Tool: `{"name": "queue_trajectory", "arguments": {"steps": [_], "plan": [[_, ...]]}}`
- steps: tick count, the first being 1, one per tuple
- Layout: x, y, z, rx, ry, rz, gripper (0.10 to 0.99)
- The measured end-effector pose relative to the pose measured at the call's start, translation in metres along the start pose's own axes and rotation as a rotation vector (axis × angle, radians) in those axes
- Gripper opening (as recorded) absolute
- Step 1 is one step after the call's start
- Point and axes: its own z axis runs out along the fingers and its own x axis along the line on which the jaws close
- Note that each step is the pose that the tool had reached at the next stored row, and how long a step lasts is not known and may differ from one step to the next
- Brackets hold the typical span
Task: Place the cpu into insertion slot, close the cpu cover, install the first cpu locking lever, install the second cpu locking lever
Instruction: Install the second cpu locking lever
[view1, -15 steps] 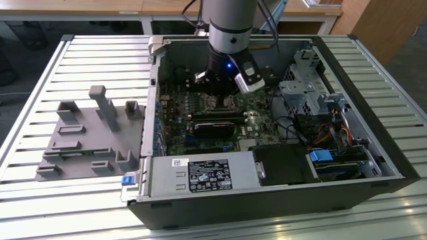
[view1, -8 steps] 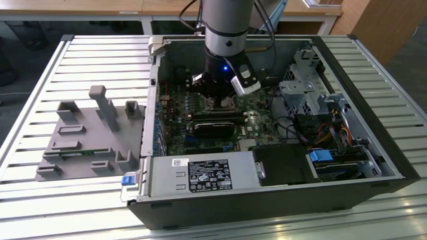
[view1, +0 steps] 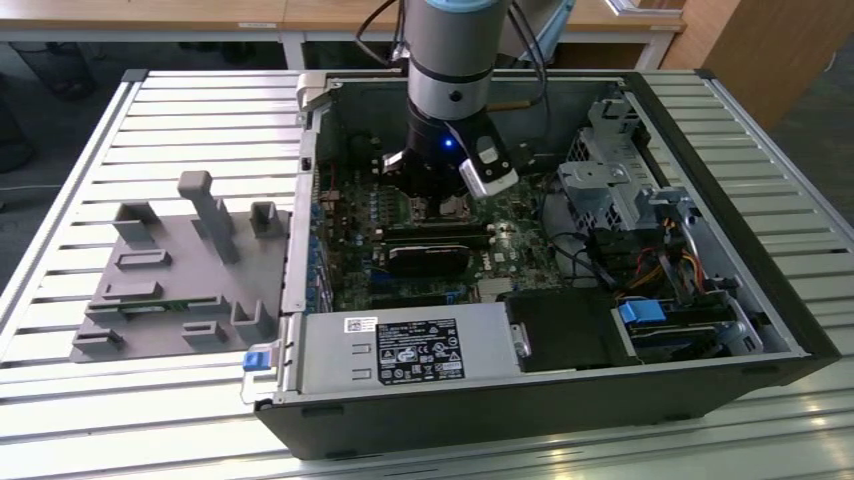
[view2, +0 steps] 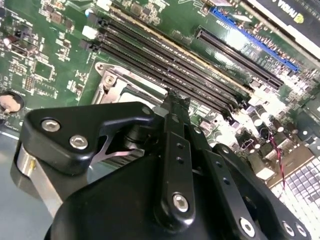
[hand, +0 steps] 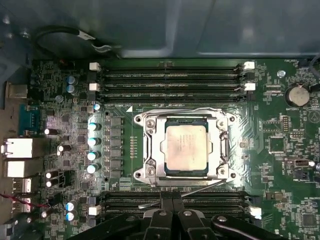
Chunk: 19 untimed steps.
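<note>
Black claw (hand: 171, 216) linkage fills your near view, fingers pinched together with nothing visibly held, right at the lever (hand: 192, 189) along the socket edge. Your cpu (hand: 186, 148), dull silver square, sits in the insertion slot (hand: 150, 150) with the cpu cover (hand: 220, 145) down. I'd say you're on the locking levers: hook one and press it under its catch.
</note>
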Motion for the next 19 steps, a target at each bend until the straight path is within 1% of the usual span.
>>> {"name": "queue_trajectory", "arguments": {"steps": [2, 4, 6, 10, 13, 14, 15, 17, 18, 19], "plan": [[0.0026, -0.0015, 0.0014, -0.002, 0.0000, 0.000, 0.106], [0.0059, -0.0024, 0.0020, -0.008, 0.0003, 0.000, 0.106], [0.0074, -0.0027, 0.0032, -0.013, 0.0003, 0.000, 0.106], [0.0077, -0.0033, 0.0088, -0.019, 0.0005, 0.000, 0.106], [0.0078, -0.0040, 0.0127, -0.028, 0.0009, 0.000, 0.106], [0.0077, -0.0046, 0.0137, -0.033, 0.0010, 0.000, 0.106], [0.0077, -0.0057, 0.0140, -0.042, 0.0012, 0.000, 0.106], [0.0076, -0.0092, 0.0139, -0.065, 0.0017, 0.000, 0.106], [0.0076, -0.0115, 0.0139, -0.072, 0.0018, 0.000, 0.106], [0.0077, -0.0133, 0.0137, -0.077, 0.0021, 0.000, 0.106]]}}
